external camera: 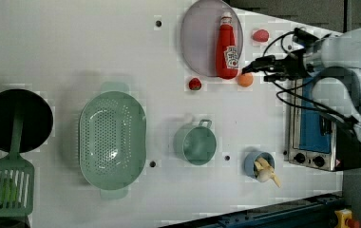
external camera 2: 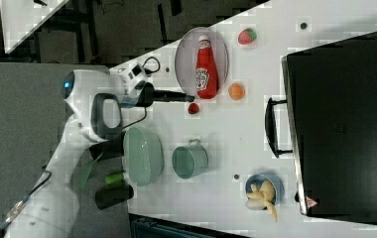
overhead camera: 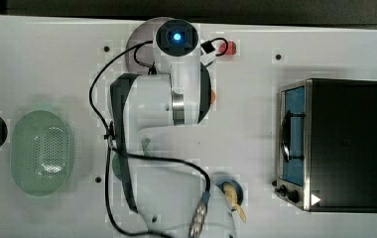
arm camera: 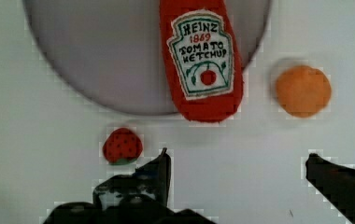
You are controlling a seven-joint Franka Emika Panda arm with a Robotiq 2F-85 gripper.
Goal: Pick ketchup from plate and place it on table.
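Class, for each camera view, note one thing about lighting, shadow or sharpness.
Top view: the arm casts soft grey shadows on the table. Left view: faint shadow beside the green basket. Right view: the black oven top reads flat and dark. Wrist view: ketchup label readable, edges soft.

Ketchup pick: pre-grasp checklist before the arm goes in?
1. Gripper open: ok, fingers spread wide, nothing between them.
2. Ketchup bottle on the plate: ok, lying flat, its base overhanging the plate's rim.
3. Gripper over the bottle: not ok, in the wrist view it is short of the bottle's base, above bare table.
4. Neighbours clear of the fingers: cannot tell; the small strawberry lies close by one finger and the orange ball sits beside the bottle's base.
5. Free table space for the drop: ok, open white surface on the left view's left of the plate.
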